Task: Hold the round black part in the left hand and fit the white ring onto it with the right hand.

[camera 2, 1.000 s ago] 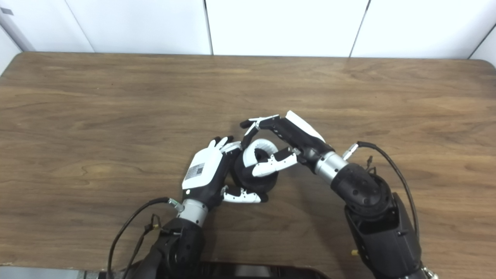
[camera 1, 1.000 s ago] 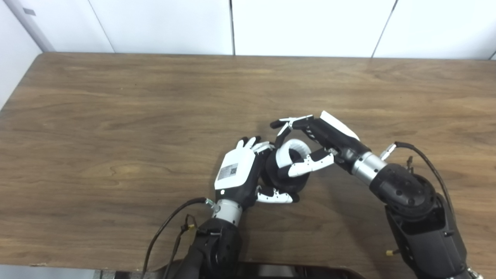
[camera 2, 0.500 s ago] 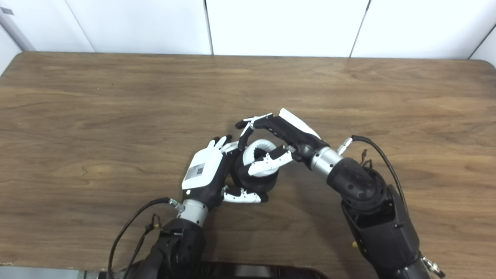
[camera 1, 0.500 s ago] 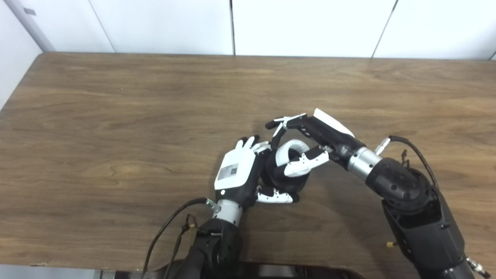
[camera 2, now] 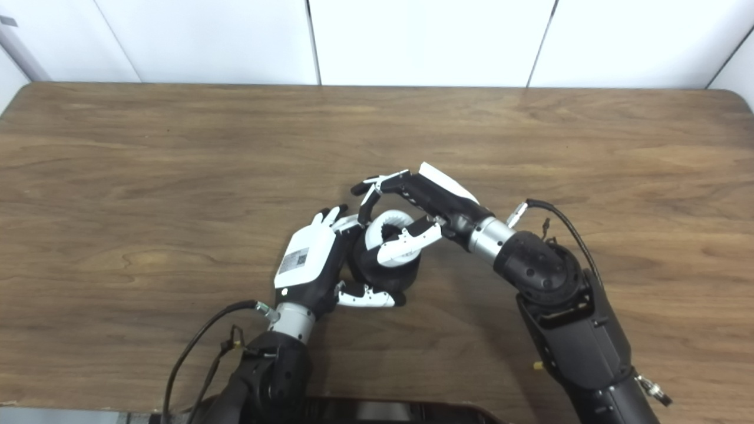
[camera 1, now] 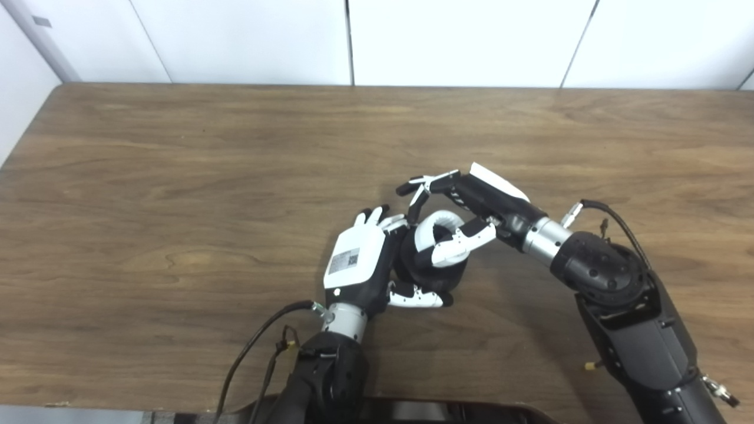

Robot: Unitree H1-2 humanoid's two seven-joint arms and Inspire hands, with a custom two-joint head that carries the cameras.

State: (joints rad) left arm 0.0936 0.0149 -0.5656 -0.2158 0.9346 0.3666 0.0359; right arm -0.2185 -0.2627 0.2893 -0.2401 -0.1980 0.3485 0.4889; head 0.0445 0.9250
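My left hand (camera 1: 359, 265) is shut on the round black part (camera 1: 433, 275), holding it just above the wooden table (camera 1: 177, 176) near the middle front. The white ring (camera 1: 436, 227) rests against the top of that black part. My right hand (camera 1: 471, 203) reaches in from the right and is loosely open around the ring, thumb across its front and fingers reaching past its far side. How far the ring sits on the part is hidden by the fingers.
The table's front edge (camera 1: 118, 400) runs close below my arms. A white panelled wall (camera 1: 353, 35) stands behind the far edge. Cables (camera 1: 253, 353) hang off both forearms.
My right hand has moved left and a little toward the left hand over the white ring, which has stayed in place on the black part. The camera has shifted slightly. The left hand has kept still.
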